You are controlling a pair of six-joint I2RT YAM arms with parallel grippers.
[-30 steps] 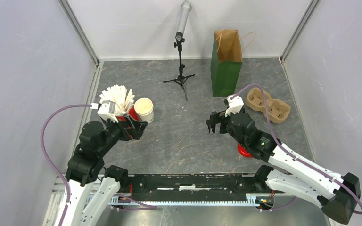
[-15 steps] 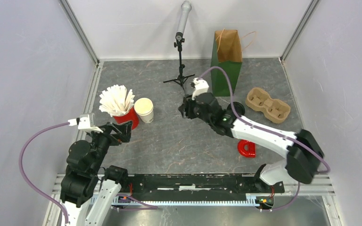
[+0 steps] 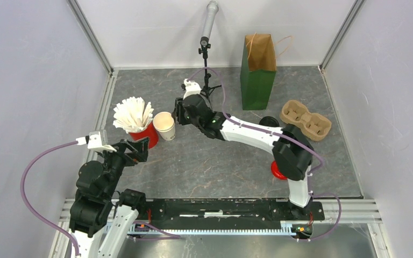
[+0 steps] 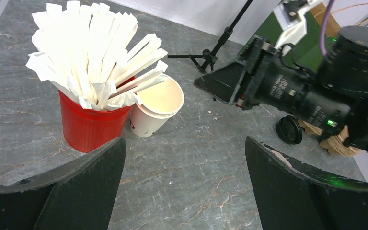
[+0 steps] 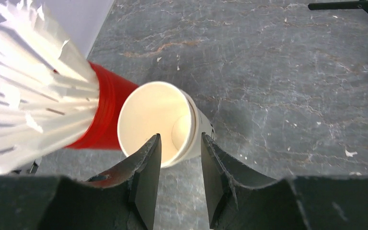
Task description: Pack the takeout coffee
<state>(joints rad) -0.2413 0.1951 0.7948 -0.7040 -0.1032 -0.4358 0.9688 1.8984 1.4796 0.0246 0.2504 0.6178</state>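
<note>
The takeout coffee is a cream paper cup (image 3: 165, 125) standing open-topped beside the red cup, also seen in the left wrist view (image 4: 155, 108) and the right wrist view (image 5: 155, 120). Its black lid (image 3: 268, 121) lies apart on the table near the cardboard carrier (image 4: 289, 129). My right gripper (image 3: 176, 116) hangs just right of the cup, jaws partly open (image 5: 180, 140); one finger overlaps the cup's mouth and the other sits outside its right wall. Nothing is gripped. My left gripper (image 3: 140, 151) stands wide open and empty (image 4: 184, 141) in front of the red cup.
A red cup (image 3: 142, 134) stuffed with white sticks touches the paper cup's left side. A tall green paper bag (image 3: 257, 80) stands open at the back. A brown cardboard carrier (image 3: 305, 119) lies to its right. A microphone tripod (image 3: 206, 86) stands behind the right gripper. A red object (image 3: 276, 172) lies under the right arm.
My right arm has swung left across the table from the centre to the paper cup, and its jaws have narrowed. My left arm pulled back from the cups earlier and now holds still.
</note>
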